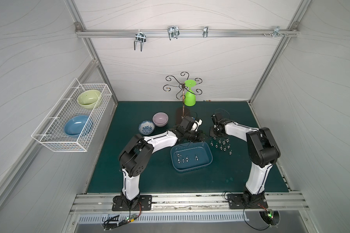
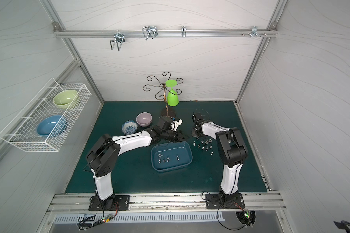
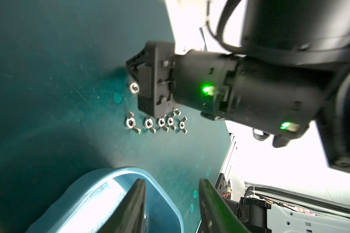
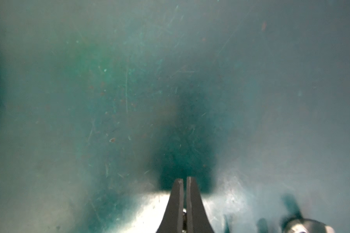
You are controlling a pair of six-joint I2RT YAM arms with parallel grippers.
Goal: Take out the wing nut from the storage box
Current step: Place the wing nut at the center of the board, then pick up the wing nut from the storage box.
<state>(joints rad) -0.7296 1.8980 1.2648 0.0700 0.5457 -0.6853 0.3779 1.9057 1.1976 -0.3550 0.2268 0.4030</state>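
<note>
Five wing nuts [image 1: 196, 157] lie on the floor of the dark-blue storage box [image 1: 202, 152], four grouped toward its left end and one apart nearer the middle. The box sits on the green table [image 1: 150, 171] between the two arms, a little nearer the right one.

The left pincer [image 3: 172, 181] hangs over the box's far rim. Its jaws are partly open and there is nothing between them.

Just beyond the box's far right corner, a cluster of loose wing nuts [image 3: 149, 123] is spread on the table. The right pincer [image 4: 184, 181] points down at the table at the far edge of this cluster, jaws pressed together. A tiny glint shows between its fingers farther back, too small to identify. One nut lies just beside its tip.

Behind the left arm stand a blue-patterned bowl [image 1: 146, 127] and a mauve bowl [image 1: 160, 119], close together. At the back a green goblet [image 1: 189, 94] hangs upside down on a scrolled metal stand [image 1: 171, 87]. A white wire basket [image 1: 49, 139] on the left wall holds a pale green bowl [image 1: 89, 99] and a blue bowl [image 1: 78, 126].
</note>
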